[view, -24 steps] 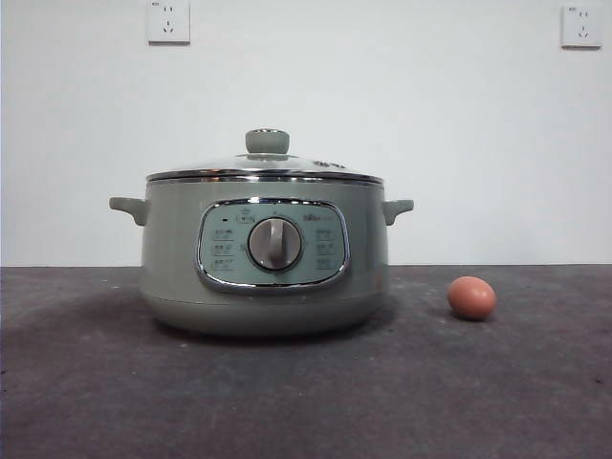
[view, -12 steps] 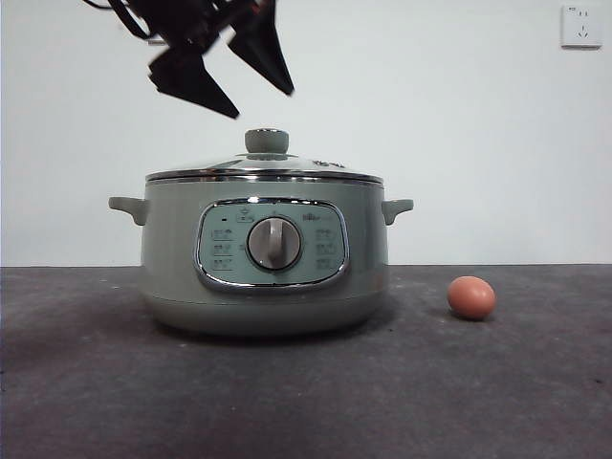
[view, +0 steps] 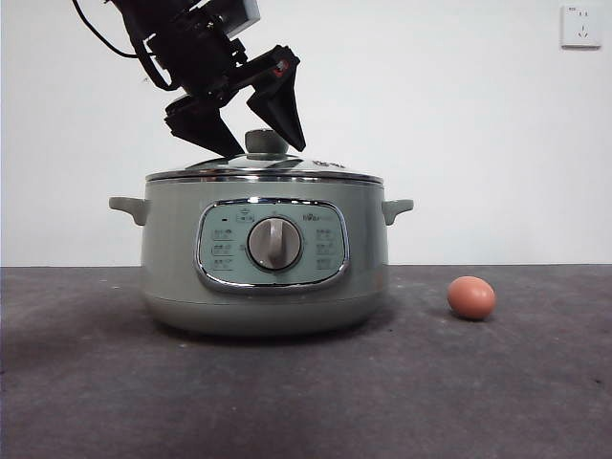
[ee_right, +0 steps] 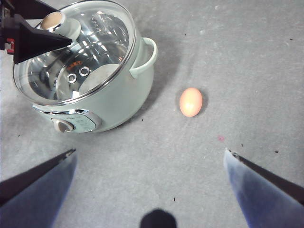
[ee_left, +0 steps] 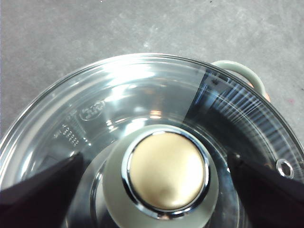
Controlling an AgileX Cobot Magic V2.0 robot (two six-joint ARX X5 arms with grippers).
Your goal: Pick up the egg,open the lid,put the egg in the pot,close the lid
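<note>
On the pot [view: 265, 258], closed lid [view: 265, 167]; egg [view: 471, 297] outside.

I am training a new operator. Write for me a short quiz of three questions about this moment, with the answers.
1. True or false: the lid sits on the pot.
2. Which gripper straddles the lid's knob? A) left B) right
3. Fill in: the egg lies on the ____.

Key
1. True.
2. A. The left gripper is open, one jaw on each side of the knob; the right gripper hangs open, high above the table.
3. Table, beside the pot.
</note>
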